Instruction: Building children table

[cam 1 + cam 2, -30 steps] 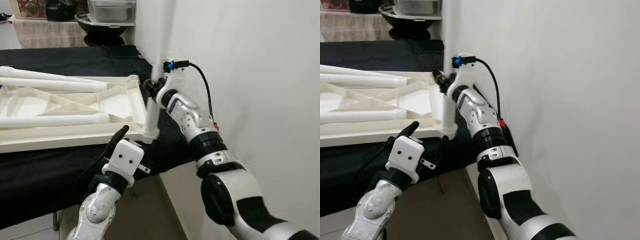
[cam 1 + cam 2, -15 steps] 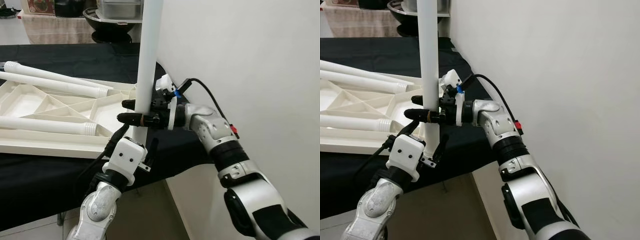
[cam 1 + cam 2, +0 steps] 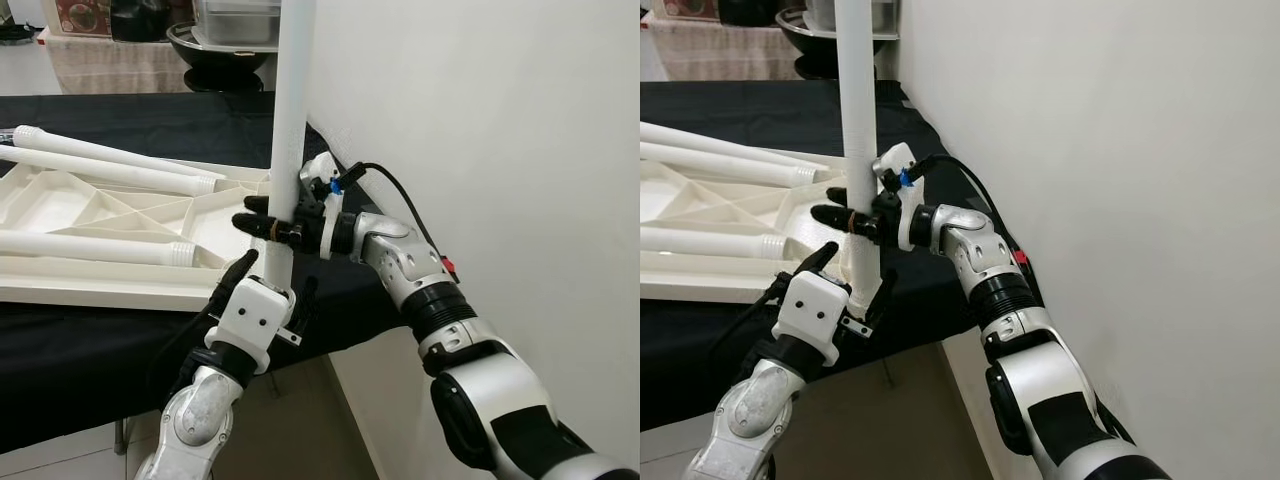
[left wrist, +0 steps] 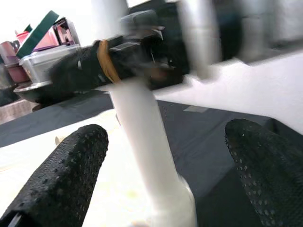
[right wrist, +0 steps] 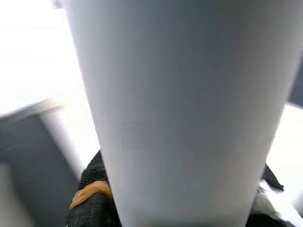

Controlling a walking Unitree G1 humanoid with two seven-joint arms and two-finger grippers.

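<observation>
An upturned white table top (image 3: pixel 120 290) lies on the black-covered table. One white table leg (image 3: pixel 295 100) stands upright in its near right corner. My right gripper (image 3: pixel 262 225) is shut on this leg a little above its base, and the leg (image 5: pixel 180 109) sits close against the wrist camera. My left gripper (image 3: pixel 272 280) is open just in front of the corner, with its fingers (image 4: pixel 61 179) on either side of the leg's foot (image 4: pixel 165 198), not touching it. Loose white legs (image 3: pixel 100 248) lie across the table top.
A white wall (image 3: pixel 480 120) rises right beside the right arm. The black cloth (image 3: pixel 80 350) ends at the table's near edge, by my left wrist. A black bowl and containers (image 3: pixel 215 45) stand on a shelf at the back.
The camera has shifted. My right wrist has swung round from in front of the leg to grip it from the side. The left gripper stays open at the corner.
</observation>
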